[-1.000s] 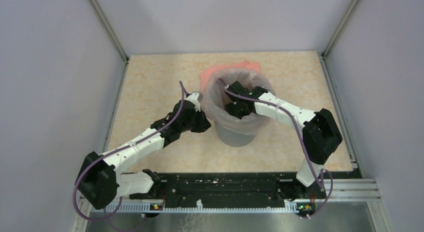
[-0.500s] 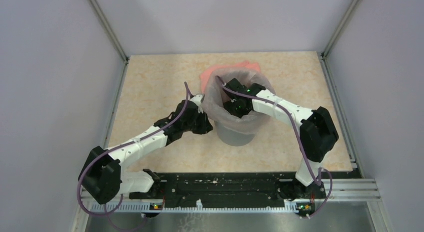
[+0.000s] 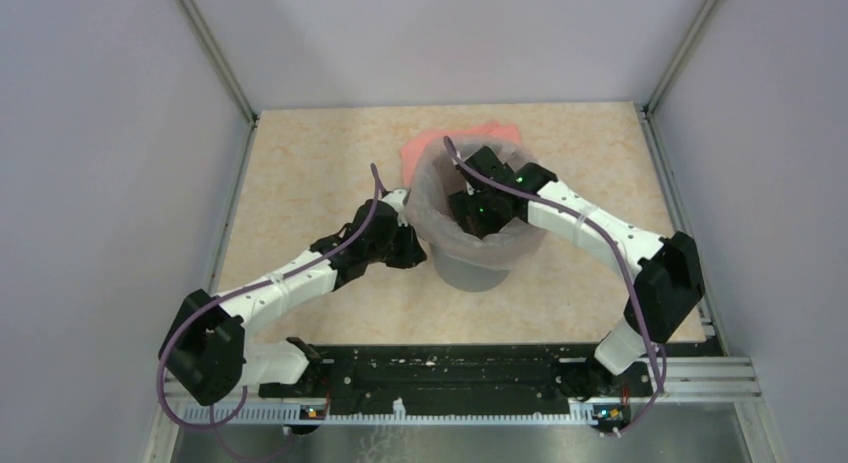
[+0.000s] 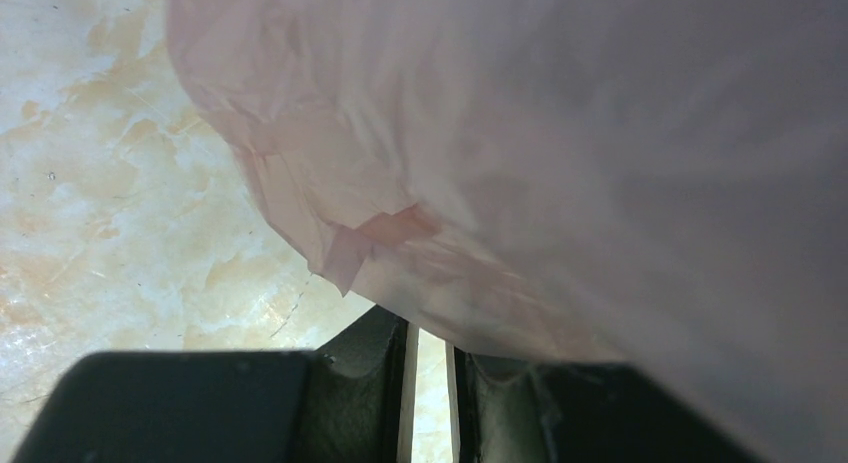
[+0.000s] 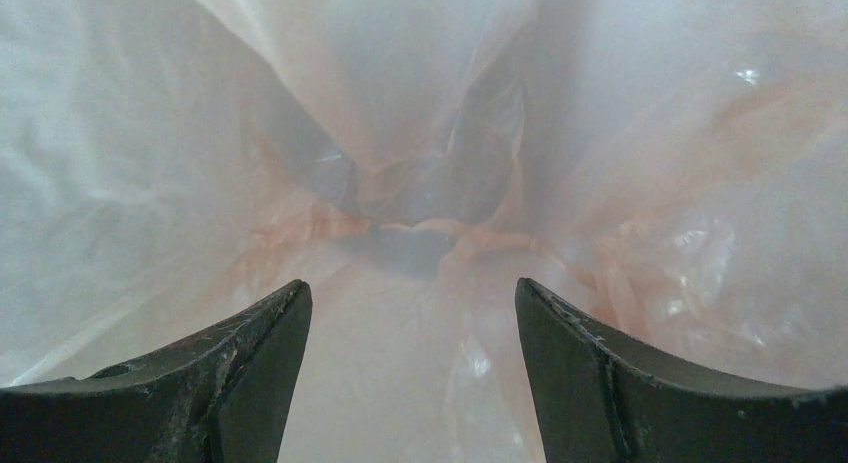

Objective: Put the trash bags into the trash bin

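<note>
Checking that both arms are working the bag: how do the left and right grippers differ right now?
The left gripper sits outside the trash bin, by its left rim; the right gripper reaches down inside it. The left gripper's jaws are nearly closed at the draped trash bag, though a pinch cannot be confirmed; the right gripper's jaws stand wide with nothing between them. Both are close to the bag's film.
</note>
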{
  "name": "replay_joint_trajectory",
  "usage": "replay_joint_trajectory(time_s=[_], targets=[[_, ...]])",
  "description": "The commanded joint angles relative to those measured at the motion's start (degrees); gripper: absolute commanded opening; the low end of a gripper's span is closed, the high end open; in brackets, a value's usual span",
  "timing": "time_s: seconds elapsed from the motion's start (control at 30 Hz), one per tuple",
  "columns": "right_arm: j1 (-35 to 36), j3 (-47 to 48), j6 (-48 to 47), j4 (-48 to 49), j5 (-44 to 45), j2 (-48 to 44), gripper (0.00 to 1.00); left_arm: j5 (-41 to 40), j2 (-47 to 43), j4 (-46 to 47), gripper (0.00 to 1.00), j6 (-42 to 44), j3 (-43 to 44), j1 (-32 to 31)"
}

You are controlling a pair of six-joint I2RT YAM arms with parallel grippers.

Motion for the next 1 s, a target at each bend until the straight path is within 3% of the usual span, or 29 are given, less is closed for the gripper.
replay_joint_trajectory(time_s=[0.0,0.3,0.97], targets=[[0.3,1.7,1.2,1.9,-2.6,-3.8,0.74,0.2,0.4,2.2,0.21,0.2,1.4,0.0],[0.4,4.1,1.7,1.4,-2.5,-7.5,0.75,-1.7,-1.2,0.6,0.22,-0.1,1.5,0.1],[0.4,11.7,2.3,1.5,2.9,-17.9,0.76,-16.1,-16.3,-17.6,0.42,-1.4,6.5,0.1]])
